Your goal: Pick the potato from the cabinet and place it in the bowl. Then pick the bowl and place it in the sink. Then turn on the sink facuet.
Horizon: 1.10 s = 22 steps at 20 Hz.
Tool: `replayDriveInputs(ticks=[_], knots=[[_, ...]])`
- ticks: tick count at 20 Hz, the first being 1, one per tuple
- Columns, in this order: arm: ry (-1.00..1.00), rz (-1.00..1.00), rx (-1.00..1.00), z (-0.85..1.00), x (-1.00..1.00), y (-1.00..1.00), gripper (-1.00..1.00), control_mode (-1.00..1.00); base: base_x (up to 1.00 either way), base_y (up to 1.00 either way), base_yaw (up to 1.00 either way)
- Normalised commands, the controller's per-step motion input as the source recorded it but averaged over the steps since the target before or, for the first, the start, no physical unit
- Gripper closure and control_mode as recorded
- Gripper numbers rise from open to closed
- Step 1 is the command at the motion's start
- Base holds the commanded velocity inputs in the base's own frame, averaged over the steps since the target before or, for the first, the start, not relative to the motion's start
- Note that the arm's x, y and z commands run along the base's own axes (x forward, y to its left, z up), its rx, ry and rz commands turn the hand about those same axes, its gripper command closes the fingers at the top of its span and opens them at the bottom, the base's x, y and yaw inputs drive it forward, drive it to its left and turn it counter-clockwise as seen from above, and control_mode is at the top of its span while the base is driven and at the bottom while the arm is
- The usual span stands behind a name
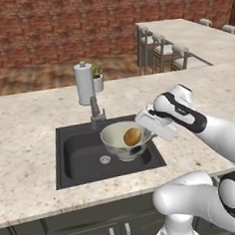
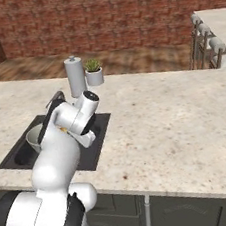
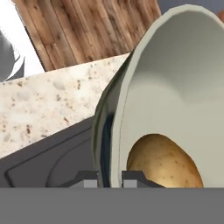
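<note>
Brick wall behind, speckled stone counter in front, and the black sink is where it is all happening; the potato is already sitting inside the bowl, so step one looks done; the gripper is pinching the bowl's rim, fingers clamped either side of the wall, holding it over the basin, apparently not yet set down; the faucet is waiting just behind, untouched

The speckled beige stone bench holds a rectangular black matte sink, a short grey metal faucet, a pale cylindrical paper-towel holder and a small potted plant.
</note>
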Motion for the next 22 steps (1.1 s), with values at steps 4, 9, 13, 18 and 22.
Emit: replayDriveInputs(ticks=[4, 9, 13, 18, 22], knots=[[-0.01, 0.05, 0.0, -0.47, 0.78, 0.05, 1.0, -1.0, 0.0, 0.0, 0.0], [-0.09, 0.06, 0.0, -0.57, 0.67, 0.12, 1.0, -1.0, 0.0, 0.0, 0.0], [-0.06, 0.09, 0.0, -0.49, 0.51, 0.27, 1.0, -1.0, 0.0, 0.0, 0.0], [-0.01, 0.05, 0.0, -0.4, 0.61, 0.24, 1.0, -1.0, 0.0, 0.0, 0.0], [-0.01, 0.0, 0.0, -0.4, 0.52, 0.14, 1.0, -1.0, 0.0, 0.0, 0.0]])
